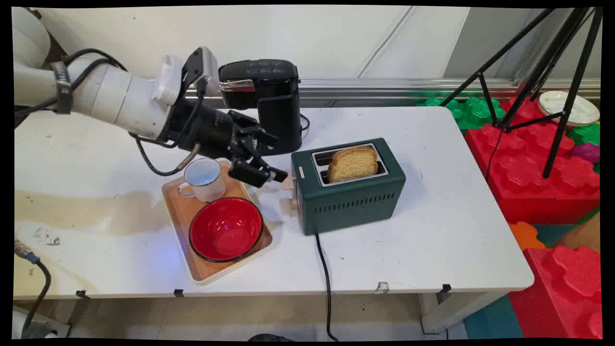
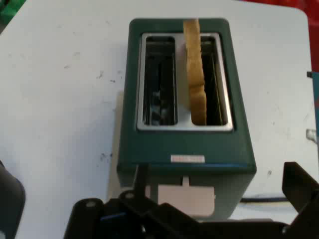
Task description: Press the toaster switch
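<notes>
Gripper (image 1: 275, 177) is positioned at the left end of the dark green toaster (image 1: 353, 199), level with the pale lever (image 1: 288, 183) that projects from that end. The fingers stand apart, one on either side of the lever; whether they touch it cannot be told. In the hand view the lever plate (image 2: 185, 198) lies directly ahead of the gripper (image 2: 209, 219), just below the toaster body (image 2: 184, 144).

One slice of toast (image 1: 353, 163) stands upright in the toaster slot nearer the camera and rises above the top. The other slot (image 2: 158, 92) holds nothing.

A wooden tray (image 1: 178, 204) lies just left of the toaster. It carries a white enamel mug (image 1: 204, 180) at its far end and a red bowl (image 1: 226, 229) at its near end. The gripper hangs over the tray's far right corner, beside the mug.

A black coffee machine (image 1: 266, 103) stands behind the gripper. The toaster's black power cord (image 1: 325, 283) runs off the near edge of the white table (image 1: 432, 240).
</notes>
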`<state>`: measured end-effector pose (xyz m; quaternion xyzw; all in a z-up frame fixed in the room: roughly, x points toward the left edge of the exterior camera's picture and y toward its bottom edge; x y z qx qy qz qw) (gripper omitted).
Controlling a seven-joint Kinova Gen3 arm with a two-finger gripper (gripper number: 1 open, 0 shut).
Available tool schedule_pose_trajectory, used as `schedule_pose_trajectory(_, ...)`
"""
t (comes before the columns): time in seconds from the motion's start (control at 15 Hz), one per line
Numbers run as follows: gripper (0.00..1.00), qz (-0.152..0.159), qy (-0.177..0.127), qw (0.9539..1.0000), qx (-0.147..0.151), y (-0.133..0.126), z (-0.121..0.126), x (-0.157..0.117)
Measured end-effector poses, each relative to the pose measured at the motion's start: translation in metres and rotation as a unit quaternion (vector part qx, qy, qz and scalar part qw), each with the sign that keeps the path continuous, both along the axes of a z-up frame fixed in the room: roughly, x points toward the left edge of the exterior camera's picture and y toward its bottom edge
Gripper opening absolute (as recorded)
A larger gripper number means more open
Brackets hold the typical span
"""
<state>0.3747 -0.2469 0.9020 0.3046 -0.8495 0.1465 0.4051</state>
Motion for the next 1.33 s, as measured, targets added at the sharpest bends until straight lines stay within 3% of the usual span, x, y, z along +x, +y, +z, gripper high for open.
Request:
schedule_pose_trajectory(0.27, 1.0, -0.007, -0.004, 1.0, -0.005, 0.004, -0.009, 0.009)
schedule_pose_trajectory(0.33, 0.0, -0.009, -0.006, 0.9999, -0.006, 0.005, -0.011, 0.011)
schedule_pose_trajectory(0.8, 0.0, -0.019, -0.013, 0.9997, -0.01, 0.008, -0.021, 0.018)
schedule_pose_trajectory(1.33, 0.0, -0.009, -0.014, 0.9998, -0.004, 0.0, -0.03, 0.013)
